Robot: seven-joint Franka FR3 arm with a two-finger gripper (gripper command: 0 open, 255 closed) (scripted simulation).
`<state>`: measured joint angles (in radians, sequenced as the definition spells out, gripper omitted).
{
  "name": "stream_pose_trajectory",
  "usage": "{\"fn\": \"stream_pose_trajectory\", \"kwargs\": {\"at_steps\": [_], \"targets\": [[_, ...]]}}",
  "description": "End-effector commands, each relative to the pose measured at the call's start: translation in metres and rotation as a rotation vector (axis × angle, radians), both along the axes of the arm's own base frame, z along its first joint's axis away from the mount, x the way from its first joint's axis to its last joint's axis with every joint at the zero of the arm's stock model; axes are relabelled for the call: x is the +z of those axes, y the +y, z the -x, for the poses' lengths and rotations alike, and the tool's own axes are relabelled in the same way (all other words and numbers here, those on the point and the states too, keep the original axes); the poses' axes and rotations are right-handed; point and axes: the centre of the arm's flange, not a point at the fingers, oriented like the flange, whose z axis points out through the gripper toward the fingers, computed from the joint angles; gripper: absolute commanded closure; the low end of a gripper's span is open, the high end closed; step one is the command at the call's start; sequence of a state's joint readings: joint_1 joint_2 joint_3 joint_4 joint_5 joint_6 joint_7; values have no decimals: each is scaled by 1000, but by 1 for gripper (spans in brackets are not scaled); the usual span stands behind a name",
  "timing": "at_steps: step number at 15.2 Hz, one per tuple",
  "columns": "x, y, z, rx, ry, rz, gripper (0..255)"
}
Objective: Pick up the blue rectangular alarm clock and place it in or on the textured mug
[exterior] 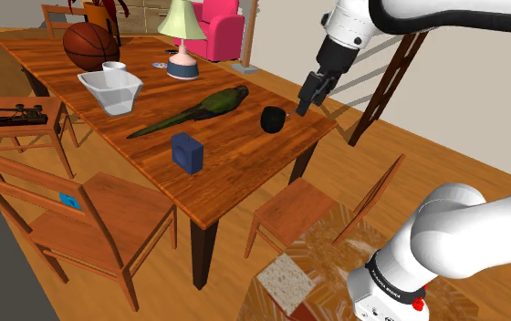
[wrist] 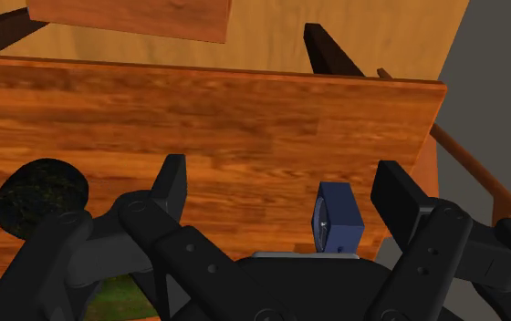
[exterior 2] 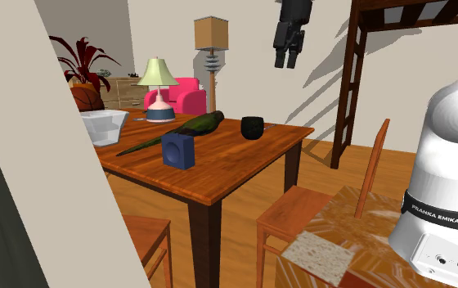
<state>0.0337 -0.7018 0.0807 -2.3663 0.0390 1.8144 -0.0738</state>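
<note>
Spread wide and empty, the all-black gripper (exterior: 307, 98) hangs above the brown wooden table (exterior: 245, 150) — likely poised for the blue rectangular alarm clock (exterior: 187, 151) near the dark rounded mug (exterior: 273, 119).

Blue clock (exterior: 187, 151) apart from black mug (exterior: 273, 119)

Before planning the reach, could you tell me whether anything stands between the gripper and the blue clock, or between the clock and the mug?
Nothing visible does. The gripper hangs in open air above the table. Bare wood lies between the blue clock and the black mug; the green parrot lies beside that line.
</note>
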Motion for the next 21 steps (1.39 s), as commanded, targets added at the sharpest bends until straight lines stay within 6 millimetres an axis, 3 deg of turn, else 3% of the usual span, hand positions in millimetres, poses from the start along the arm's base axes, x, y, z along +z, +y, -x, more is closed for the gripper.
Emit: {"fn": "stream_pose_trajectory", "kwargs": {"at_steps": [1,21], "targets": [[-15,14,-17,-1,-9,-4,0],[-162,134,-187,-3,-81,-35,0]]}}
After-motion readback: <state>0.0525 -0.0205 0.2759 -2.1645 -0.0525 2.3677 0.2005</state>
